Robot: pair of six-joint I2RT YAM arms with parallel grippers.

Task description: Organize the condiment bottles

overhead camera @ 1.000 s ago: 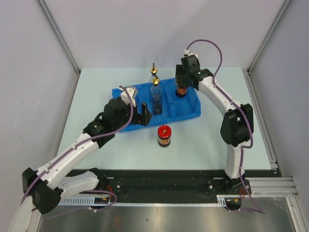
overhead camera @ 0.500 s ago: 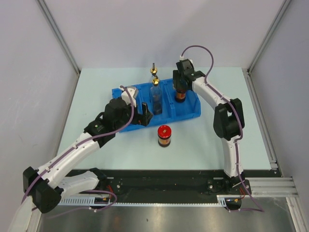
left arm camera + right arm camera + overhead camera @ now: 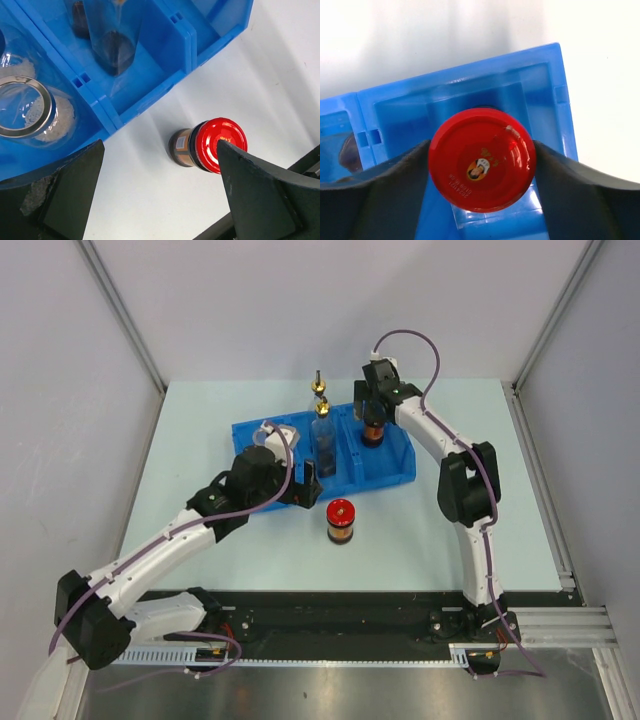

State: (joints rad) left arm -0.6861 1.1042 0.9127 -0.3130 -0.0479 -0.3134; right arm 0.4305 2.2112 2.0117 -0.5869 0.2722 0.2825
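A red-lidded dark jar (image 3: 341, 520) stands on the table in front of the blue tray (image 3: 395, 468). My left gripper (image 3: 310, 486) is open and empty just left of it; in the left wrist view (image 3: 160, 192) the jar (image 3: 210, 146) lies near the right finger (image 3: 265, 195). My right gripper (image 3: 372, 418) is opening around the second red-lidded jar (image 3: 481, 159) inside the tray's right compartment (image 3: 555, 100). Two tall clear bottles with gold spouts (image 3: 323, 435) stand in the middle compartment. A short clear tan-filled jar (image 3: 30, 110) sits in the left compartment; the other is mostly hidden by my left arm.
The tray (image 3: 175, 45) sits across the middle of the table with its front wall close to the loose jar. Grey walls enclose the table on three sides. A black rail runs along the near edge by the arm bases.
My left gripper has moved down a little. My right gripper has lowered its jar into the right compartment.
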